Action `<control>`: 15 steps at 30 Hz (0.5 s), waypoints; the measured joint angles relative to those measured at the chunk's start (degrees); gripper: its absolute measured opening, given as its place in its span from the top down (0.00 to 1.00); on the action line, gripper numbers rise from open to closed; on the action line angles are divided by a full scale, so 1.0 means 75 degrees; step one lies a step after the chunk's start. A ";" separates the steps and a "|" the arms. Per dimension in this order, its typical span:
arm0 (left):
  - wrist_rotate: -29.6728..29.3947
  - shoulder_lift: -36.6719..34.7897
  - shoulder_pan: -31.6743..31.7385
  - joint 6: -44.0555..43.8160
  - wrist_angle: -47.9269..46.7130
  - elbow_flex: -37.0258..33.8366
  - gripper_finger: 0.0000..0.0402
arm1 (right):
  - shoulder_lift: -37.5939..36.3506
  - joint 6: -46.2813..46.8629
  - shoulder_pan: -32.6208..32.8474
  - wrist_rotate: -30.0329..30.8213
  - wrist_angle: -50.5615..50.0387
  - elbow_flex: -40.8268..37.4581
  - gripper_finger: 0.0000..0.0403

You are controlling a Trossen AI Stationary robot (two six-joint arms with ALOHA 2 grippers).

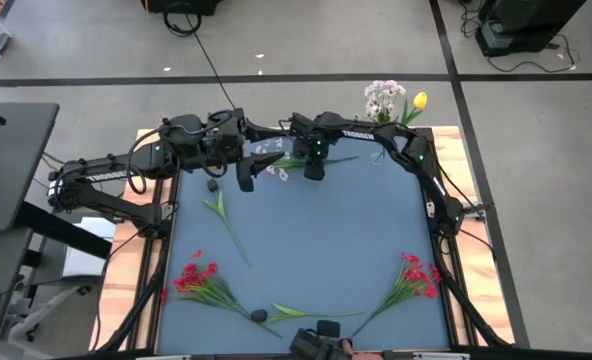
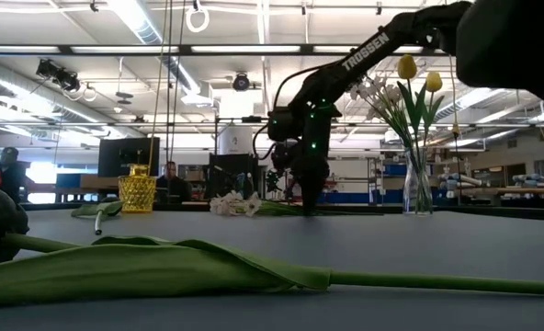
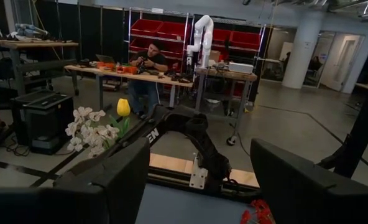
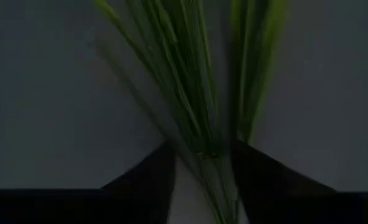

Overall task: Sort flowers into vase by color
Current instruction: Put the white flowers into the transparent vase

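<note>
A white-blossomed spray (image 1: 276,166) lies on the blue mat near the far edge, with its green stem (image 1: 338,159) running toward the right. My right gripper (image 1: 314,168) stands over that stem, pointing down, and is closing around it; the low view shows it down at the mat (image 2: 309,204) beside the white blossoms (image 2: 235,204). My left gripper (image 1: 246,176) hovers open just left of the blossoms, and its fingers (image 3: 109,186) are wide apart. A glass vase (image 2: 417,188) at the far right corner holds white blossoms (image 1: 383,98) and yellow tulips (image 1: 419,100). My right gripper has the white spray's bundle of green stems and thin leaves (image 4: 207,163) between its two fingers (image 4: 148,174), not yet pinched. It comes from above, pointing down, with its fingers across the stem. The spray lies on the mat.
Red sprays lie near the near-left (image 1: 196,278) and near-right (image 1: 416,275) corners. A dark bloom with a green leaf (image 1: 276,315) lies at the near edge, and a lone green stem (image 1: 226,225) lies left of centre. A yellow patterned vase (image 2: 137,193) stands on the far side.
</note>
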 joint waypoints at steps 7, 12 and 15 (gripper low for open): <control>0.0000 0.0000 0.0000 0.0001 0.0003 0.0000 0.29 | -0.0003 0.0070 0.0024 -0.0015 -0.0121 0.0000 0.97; 0.0000 0.0000 0.0000 -0.0001 0.0005 0.0000 0.29 | -0.0136 0.0987 0.0114 -0.0136 -0.0342 -0.0005 0.97; 0.0000 0.0000 0.0000 0.0001 0.0006 0.0000 0.29 | -0.0470 0.1597 0.0227 -0.0420 -0.0369 -0.0006 0.98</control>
